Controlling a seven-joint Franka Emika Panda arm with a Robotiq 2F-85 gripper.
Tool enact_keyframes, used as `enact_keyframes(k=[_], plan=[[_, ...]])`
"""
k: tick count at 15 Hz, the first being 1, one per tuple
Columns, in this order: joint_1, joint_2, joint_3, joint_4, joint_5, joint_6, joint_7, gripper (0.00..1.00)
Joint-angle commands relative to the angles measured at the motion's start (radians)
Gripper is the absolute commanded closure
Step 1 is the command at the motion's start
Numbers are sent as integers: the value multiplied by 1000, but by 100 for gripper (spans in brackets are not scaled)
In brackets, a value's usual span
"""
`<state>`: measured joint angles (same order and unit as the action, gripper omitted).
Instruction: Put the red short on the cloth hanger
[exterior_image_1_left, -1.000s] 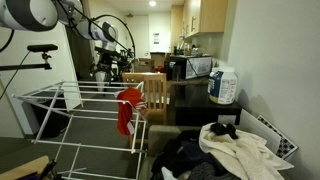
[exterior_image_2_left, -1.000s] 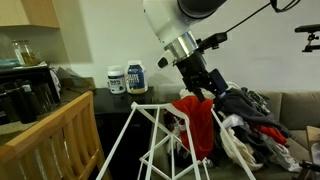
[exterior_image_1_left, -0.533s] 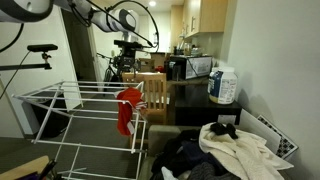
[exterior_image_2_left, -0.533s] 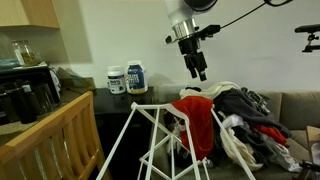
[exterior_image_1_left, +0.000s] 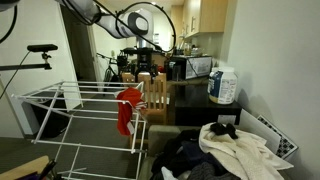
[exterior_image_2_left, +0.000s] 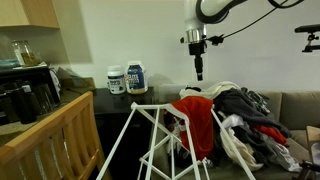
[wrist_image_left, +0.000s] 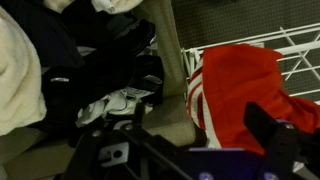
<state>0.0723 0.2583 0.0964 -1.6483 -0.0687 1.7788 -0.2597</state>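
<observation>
The red short (exterior_image_1_left: 126, 108) hung draped over the end rail of the cloth hanger (exterior_image_1_left: 70, 102), near centre frame in both exterior views. My gripper (exterior_image_2_left: 199, 70) hovered well above it, fingers apart and empty. I judged the placing done, with only backing away left.

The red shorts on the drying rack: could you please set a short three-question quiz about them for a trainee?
1. True or false: the red shorts lie on the floor.
2. Where is the claw? A: clamped on the shorts. B: up above them, holding nothing. C: under the rack.
3. What colour is the drying rack?
Key: 1 false, they hang over the rack; 2 B; 3 white.
</observation>
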Motion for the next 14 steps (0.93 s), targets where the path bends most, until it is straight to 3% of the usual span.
enact_keyframes(k=[1,7,14], plan=[[-37,-139,-40,-244,29,183,105,0],[-97,-297,-131,-562,1,407,251,0],[-194,-477,-229,-933,-35,561,248,0]])
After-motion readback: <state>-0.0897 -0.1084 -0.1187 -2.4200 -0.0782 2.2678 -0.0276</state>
